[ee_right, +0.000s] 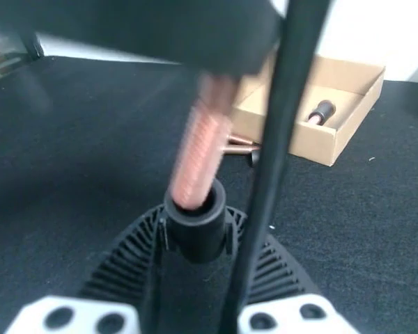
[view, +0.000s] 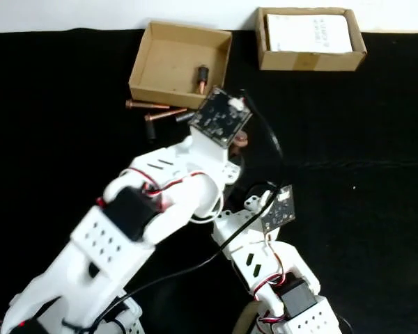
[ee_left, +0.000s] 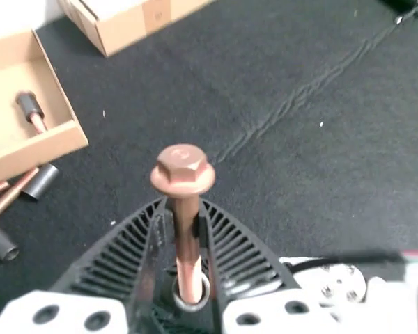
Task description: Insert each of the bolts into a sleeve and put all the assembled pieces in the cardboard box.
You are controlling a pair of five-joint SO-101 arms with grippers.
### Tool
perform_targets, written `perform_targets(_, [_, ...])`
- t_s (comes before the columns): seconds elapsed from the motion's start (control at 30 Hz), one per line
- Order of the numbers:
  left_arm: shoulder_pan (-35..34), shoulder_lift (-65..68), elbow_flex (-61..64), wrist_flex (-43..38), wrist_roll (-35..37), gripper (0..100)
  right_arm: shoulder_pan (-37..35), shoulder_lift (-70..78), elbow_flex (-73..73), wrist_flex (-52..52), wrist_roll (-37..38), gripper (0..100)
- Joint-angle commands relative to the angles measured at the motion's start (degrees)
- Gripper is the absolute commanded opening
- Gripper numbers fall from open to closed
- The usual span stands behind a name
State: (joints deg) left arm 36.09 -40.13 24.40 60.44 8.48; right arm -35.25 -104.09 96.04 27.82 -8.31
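Observation:
My left gripper (ee_left: pixel 183 209) is shut on the shank of a copper bolt (ee_left: pixel 183 170), hex head up. My right gripper (ee_right: pixel 195 224) is shut on a black sleeve (ee_right: pixel 195 236). The bolt's threaded end (ee_right: pixel 198 153) sits in the sleeve's mouth. In the high view both arms meet in front of the cardboard box (view: pixel 164 59), and the bolt head (view: pixel 242 139) shows beside the left wrist board. One assembled piece (view: pixel 202 78) lies in the box (ee_left: pixel 49 142); the right wrist view also shows that piece (ee_right: pixel 319 111).
Loose bolts (view: pixel 146 104) and a sleeve (view: pixel 184 117) lie just in front of the box. Another loose sleeve (ee_left: pixel 0 242) lies nearer. A second box (view: pixel 310 56) holding white paper stands at the back right. A black cable (ee_right: pixel 285 139) crosses the right wrist view.

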Motion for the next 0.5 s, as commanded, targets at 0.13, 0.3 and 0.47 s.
perform_targets(0.13, [-0.75,-8.04,6.02,0.00,-2.81,1,0.75,-0.92,3.21,-1.27,-0.18,0.6])
perform_targets(0.3, [-0.75,-13.23,9.71,-0.35,-9.76,1,0.75,-0.92,3.21,-1.10,-0.18,0.6])
perform_targets(0.47, [-0.84,-15.78,7.96,-4.57,-9.67,1,0.66,-0.92,3.38,-1.01,-0.18,0.6])
